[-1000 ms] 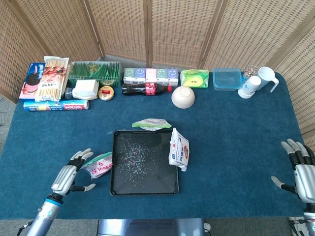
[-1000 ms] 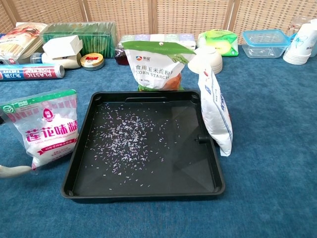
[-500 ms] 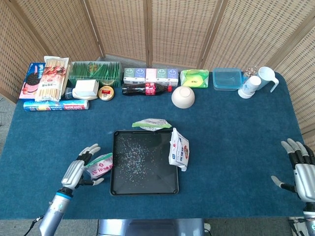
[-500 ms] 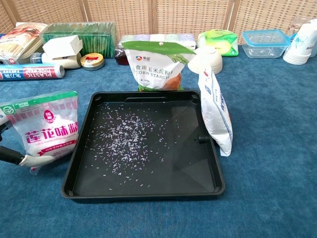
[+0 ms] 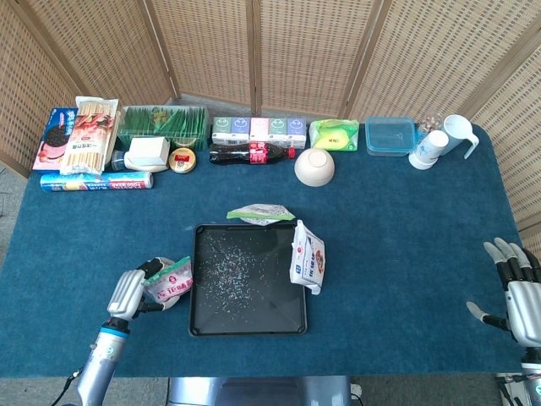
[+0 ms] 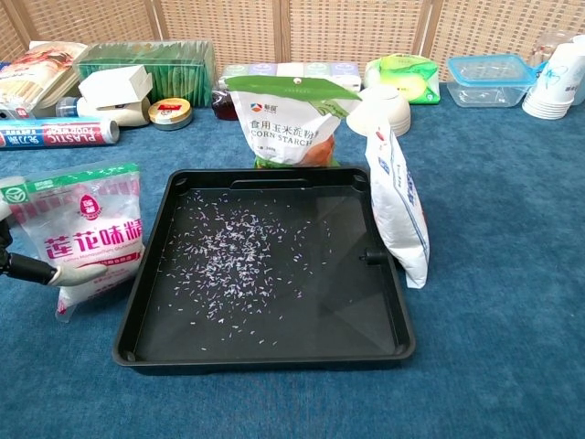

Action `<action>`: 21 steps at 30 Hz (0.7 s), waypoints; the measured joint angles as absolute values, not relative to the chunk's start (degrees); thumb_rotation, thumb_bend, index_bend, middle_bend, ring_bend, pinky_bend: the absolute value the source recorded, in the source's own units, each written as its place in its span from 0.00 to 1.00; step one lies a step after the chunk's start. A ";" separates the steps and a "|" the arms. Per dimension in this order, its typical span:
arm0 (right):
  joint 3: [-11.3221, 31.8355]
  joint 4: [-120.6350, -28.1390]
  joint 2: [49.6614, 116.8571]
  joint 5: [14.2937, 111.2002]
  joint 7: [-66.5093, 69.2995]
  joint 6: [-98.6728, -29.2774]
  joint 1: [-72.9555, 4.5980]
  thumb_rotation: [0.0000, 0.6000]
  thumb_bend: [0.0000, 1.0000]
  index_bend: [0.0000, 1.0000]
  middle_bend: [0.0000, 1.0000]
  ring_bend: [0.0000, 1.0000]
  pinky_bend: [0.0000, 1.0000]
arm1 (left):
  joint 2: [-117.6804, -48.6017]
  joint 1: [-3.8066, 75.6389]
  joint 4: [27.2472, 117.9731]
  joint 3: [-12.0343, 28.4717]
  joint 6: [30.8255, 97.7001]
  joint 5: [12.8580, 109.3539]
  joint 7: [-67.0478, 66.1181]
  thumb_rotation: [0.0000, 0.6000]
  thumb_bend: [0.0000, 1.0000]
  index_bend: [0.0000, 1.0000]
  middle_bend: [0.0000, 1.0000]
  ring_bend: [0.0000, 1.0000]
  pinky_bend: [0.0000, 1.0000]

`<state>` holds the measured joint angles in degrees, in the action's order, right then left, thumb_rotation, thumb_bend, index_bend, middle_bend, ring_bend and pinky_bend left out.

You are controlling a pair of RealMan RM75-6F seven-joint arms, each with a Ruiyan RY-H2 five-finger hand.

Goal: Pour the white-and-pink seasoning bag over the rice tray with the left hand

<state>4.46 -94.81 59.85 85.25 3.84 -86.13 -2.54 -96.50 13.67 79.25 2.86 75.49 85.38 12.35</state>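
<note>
The white-and-pink seasoning bag [image 5: 172, 282] [image 6: 78, 233] stands upright just left of the black tray [image 5: 247, 333] [image 6: 265, 355], which has rice grains scattered over its floor. My left hand [image 5: 133, 293] [image 6: 27, 268] grips the bag from its left side, with the thumb across the lower front and the fingers curled behind. Only the thumb and a bit of the hand show at the left edge of the chest view. My right hand [image 5: 516, 292] rests far off at the table's right edge, fingers spread and holding nothing.
A corn starch bag [image 5: 260, 213] [image 6: 291, 123] stands behind the tray. A white-and-blue bag [image 5: 308, 258] [image 6: 399, 206] leans on its right rim. A bowl [image 5: 314, 167], a cola bottle [image 5: 251, 153], boxes, cups and packets line the back.
My left hand has moved right to the seasoning bag and closed its fingers around it. The bag has shifted slightly left and up in the chest view. The right hand has stayed still.
</note>
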 measured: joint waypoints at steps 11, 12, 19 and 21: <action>4.42 -94.78 60.09 85.13 3.36 -85.87 -2.66 1.00 0.00 0.09 0.02 0.00 0.00 | -96.16 14.18 79.02 3.05 76.42 86.24 12.90 1.00 0.31 0.69 0.57 0.57 0.60; 4.42 -94.79 60.06 85.13 3.37 -85.90 -2.65 1.00 0.00 0.09 0.02 0.00 0.00 | -95.77 14.37 78.98 2.98 76.57 86.86 13.36 1.00 0.31 0.69 0.57 0.57 0.60; 4.53 -94.76 60.00 84.91 3.64 -85.91 -2.64 1.00 0.00 0.09 0.02 0.00 0.00 | -90.57 16.93 78.07 1.55 77.25 93.88 14.52 1.00 0.32 0.70 0.58 0.58 0.61; 4.55 -94.77 60.02 84.87 3.60 -85.87 -2.65 1.00 0.00 0.09 0.02 0.00 0.00 | -87.86 18.30 77.83 1.01 77.33 96.82 13.80 1.00 0.31 0.70 0.58 0.58 0.61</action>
<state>4.55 -94.77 60.02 84.87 3.60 -85.87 -2.65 -87.86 18.30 77.83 1.01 77.33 96.82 13.80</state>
